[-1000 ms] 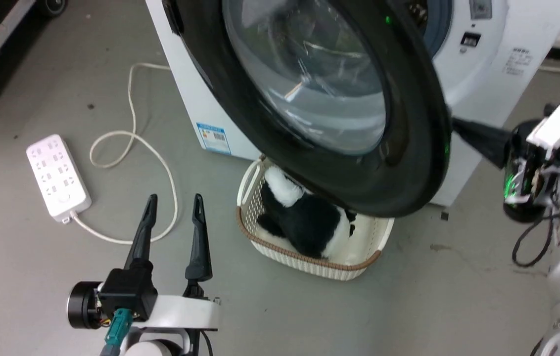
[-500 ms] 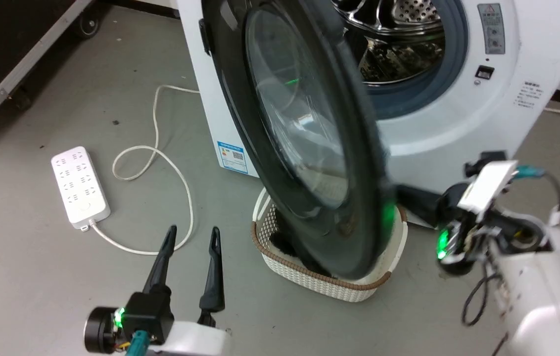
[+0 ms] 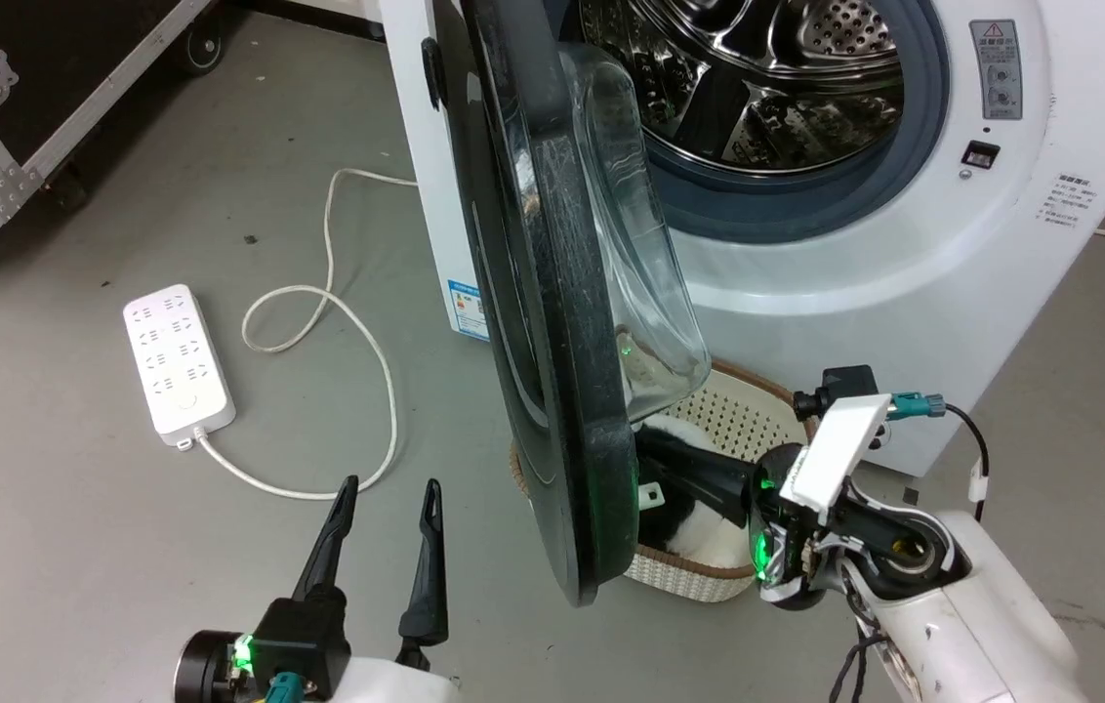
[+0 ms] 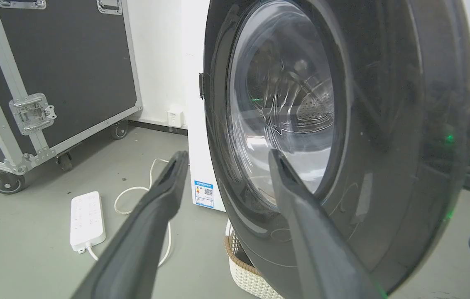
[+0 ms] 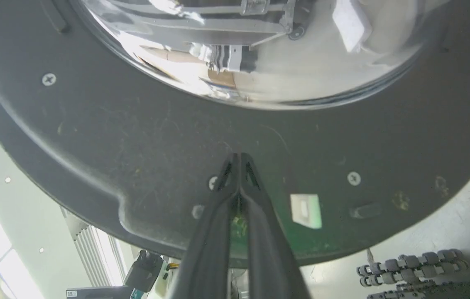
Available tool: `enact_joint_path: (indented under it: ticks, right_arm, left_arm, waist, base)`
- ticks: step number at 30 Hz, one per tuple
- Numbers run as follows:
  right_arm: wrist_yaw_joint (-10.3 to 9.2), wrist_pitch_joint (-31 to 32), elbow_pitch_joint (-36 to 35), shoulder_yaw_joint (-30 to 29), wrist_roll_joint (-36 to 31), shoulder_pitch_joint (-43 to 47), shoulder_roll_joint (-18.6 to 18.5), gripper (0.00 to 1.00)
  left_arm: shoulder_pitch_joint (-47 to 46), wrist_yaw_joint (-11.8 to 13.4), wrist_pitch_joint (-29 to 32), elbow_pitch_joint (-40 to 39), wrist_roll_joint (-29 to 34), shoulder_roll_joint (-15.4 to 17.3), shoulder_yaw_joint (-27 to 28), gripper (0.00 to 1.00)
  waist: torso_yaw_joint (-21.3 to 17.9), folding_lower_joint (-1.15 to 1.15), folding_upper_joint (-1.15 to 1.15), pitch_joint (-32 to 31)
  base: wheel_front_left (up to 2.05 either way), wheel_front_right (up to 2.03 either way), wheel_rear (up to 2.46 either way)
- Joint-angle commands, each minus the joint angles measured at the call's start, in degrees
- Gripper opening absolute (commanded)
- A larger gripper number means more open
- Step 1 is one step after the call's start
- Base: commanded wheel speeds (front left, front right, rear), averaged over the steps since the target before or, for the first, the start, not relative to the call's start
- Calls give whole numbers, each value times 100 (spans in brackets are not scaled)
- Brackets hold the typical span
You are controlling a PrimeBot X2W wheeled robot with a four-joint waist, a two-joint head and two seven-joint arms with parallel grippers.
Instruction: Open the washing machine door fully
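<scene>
At the washer (image 3: 904, 244) front, door (image 3: 552, 322) stands swung out roughly square to the cabinet, edge-on in the head view, hinged at the machine's left side. Glass bowl bulges toward the open steel drum (image 3: 767, 88)

Right fingers (image 3: 655, 459) shut tight together, gripping nothing; tips set against the inner face of the door's black ring, just below the bowl, beside a pale square tab (image 5: 305, 211)

Left fingers (image 3: 391, 483) spread wide, empty, over the floor on the door's outer side, apart from it

Basket (image 3: 709, 576) on the floor under the door, close to the washer front, black-and-white plush (image 3: 684, 532) inside

Power strip (image 3: 179, 361) with looped cord (image 3: 338, 322) on the floor to the left; black wheeled case (image 4: 52, 62) beyond
</scene>
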Motion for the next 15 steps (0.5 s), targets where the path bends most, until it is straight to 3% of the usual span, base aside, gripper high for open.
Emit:
enact_joint_path:
  ticks: [1, 2, 3, 6, 8, 15]
  right_arm:
    - [6, -192, -21, 10, -2, 52, 12, 0]
    - [6, -327, -19, -10, -46, 35, 6, 34]
    - [6, -443, -34, -28, -92, 20, -11, 100]
    - [6, -933, -249, -124, -377, -3, -196, 100]
    - [6, -1593, -590, -258, -771, 32, -374, 100]
    - [6, -3478, -2113, -248, -2855, 673, -1168, 100]
  left_arm:
    - [32, 11, -30, 11, -17, 7, 17, 100]
    - [35, 14, -30, 12, -20, 7, 48, 100]
    - [37, 14, -30, 16, -23, 7, 90, 100]
    - [45, -11, -30, 44, -44, 7, 217, 100]
    - [35, -51, -30, 84, -62, 7, 306, 100]
    - [-15, -191, -30, 302, -165, 31, 697, 100]
  waist:
    - [-21, 0, 0, 2]
    - [-46, 0, 0, -1]
    - [-82, 0, 0, -7]
    - [-226, 0, 0, -40]
    - [-348, 0, 0, -91]
    - [-891, 0, 0, -252]
  base:
    - [0, 0, 0]
    - [0, 0, 0]
    - [0, 0, 0]
    - [0, 0, 0]
    - [0, 0, 0]
    - [0, 0, 0]
